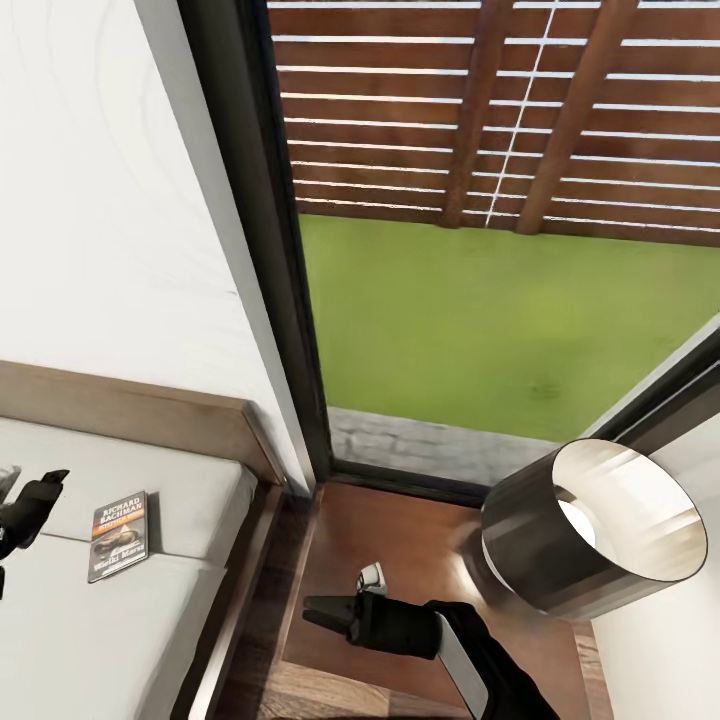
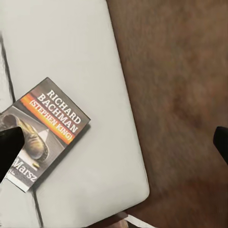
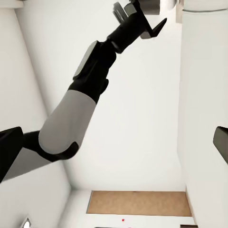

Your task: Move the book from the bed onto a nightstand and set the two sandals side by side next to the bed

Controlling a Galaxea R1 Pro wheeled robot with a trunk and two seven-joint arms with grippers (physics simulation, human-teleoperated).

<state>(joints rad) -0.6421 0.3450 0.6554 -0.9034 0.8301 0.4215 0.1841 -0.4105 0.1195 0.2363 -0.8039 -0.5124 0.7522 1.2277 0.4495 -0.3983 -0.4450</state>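
Note:
The book (image 1: 118, 535) lies flat on the pale mattress of the bed (image 1: 150, 640), near the headboard; its cover reads "RICHARD BACHMAN" with an orange band (image 2: 47, 130). My left gripper (image 1: 30, 505) hovers open just left of the book, its fingertips (image 2: 9, 147) spread wide above it. The right wrist view catches that left gripper (image 3: 142, 18) from across the bed. My right gripper (image 1: 328, 615) is open and empty, low over the dark wooden nightstand (image 1: 400, 555), pointing toward the bed. The sandals are out of view.
A black-shaded lamp (image 1: 590, 530) stands on the nightstand's right half, close to my right arm. A dark-framed tall window (image 1: 290, 300) behind looks onto grass and a wooden fence. The white wall and headboard (image 1: 130, 410) border the bed.

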